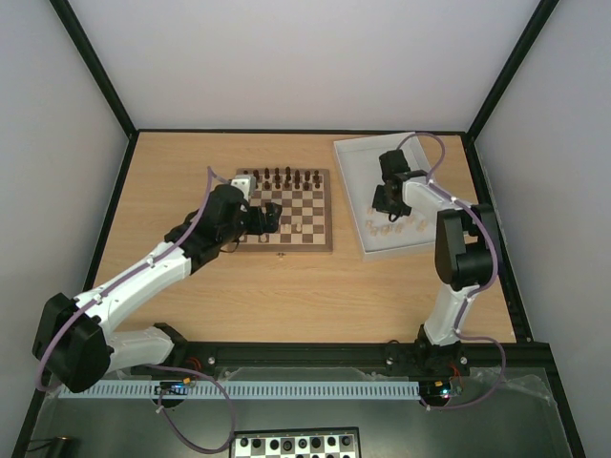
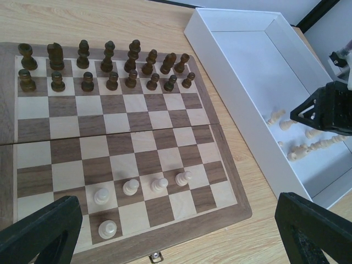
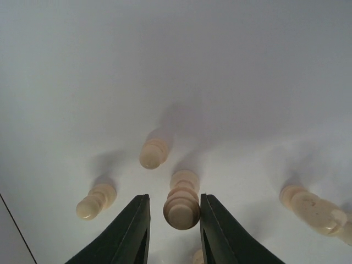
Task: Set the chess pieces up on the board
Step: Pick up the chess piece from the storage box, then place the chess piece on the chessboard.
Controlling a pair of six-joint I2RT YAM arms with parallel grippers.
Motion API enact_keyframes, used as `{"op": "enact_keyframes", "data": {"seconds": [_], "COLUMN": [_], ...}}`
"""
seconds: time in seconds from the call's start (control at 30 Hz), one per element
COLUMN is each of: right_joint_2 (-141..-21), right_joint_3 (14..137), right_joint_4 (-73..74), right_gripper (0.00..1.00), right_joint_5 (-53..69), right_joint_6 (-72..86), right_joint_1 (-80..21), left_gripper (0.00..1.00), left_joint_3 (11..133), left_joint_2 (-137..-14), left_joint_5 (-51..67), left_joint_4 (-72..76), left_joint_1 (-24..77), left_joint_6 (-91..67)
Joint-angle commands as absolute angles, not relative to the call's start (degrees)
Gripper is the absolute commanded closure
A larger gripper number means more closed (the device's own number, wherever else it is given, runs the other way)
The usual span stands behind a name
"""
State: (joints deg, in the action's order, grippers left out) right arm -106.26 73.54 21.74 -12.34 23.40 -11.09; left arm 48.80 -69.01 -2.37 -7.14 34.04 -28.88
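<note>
The wooden board (image 1: 284, 212) lies mid-table, and in the left wrist view its border (image 2: 231, 165) shows too. Dark pieces (image 2: 110, 66) fill its two far rows. Several cream pieces (image 2: 159, 184) stand in a row near the front edge, with one more (image 2: 108, 229) in front of them. My left gripper (image 2: 176, 236) hovers open and empty over the board's near edge (image 1: 272, 218). My right gripper (image 3: 174, 199) is down in the white tray (image 1: 396, 157), closing, with its jaws on either side of an upright cream piece (image 3: 182, 206). More cream pieces (image 3: 152, 154) lie around it.
The tray's walls (image 2: 231, 93) rise just right of the board. My right gripper (image 2: 330, 107) shows in the left wrist view above loose cream pieces (image 2: 308, 148). A black-and-white board (image 1: 296, 444) sits below the near rail.
</note>
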Motion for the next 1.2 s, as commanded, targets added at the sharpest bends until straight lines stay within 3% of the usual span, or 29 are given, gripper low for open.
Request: {"op": "enact_keyframes", "data": {"seconds": [0.0,0.17,0.37,0.73,1.17], "right_joint_2": [-107.6,-108.0,-107.4,-97.1,-88.3], "right_joint_3": [73.0,72.9,72.9,77.4,77.7], "right_joint_4": [22.5,22.4,22.6,27.5,32.9], "right_gripper": [0.74,0.81,0.98,0.99,0.99], "right_joint_5": [-12.2,-12.5,-12.6,-14.4,-5.7], "right_joint_6": [23.5,23.5,23.5,22.8,21.8], "right_joint_1": [-10.8,-10.8,-10.8,-13.6,-30.2], "left_gripper": [0.01,0.00,0.01,0.00,0.00], "left_joint_3": [48.3,48.1,48.2,48.9,51.6], "left_joint_2": [-68.8,-68.8,-68.9,-67.7,-61.2], "left_joint_5": [-1.8,-1.5,-1.5,-1.5,-5.0], "left_joint_4": [-6.6,-6.4,-6.5,-7.3,-12.6], "left_joint_1": [33.0,33.0,32.9,32.8,33.1], "left_joint_6": [-28.4,-28.4,-28.4,-29.4,-29.7]}}
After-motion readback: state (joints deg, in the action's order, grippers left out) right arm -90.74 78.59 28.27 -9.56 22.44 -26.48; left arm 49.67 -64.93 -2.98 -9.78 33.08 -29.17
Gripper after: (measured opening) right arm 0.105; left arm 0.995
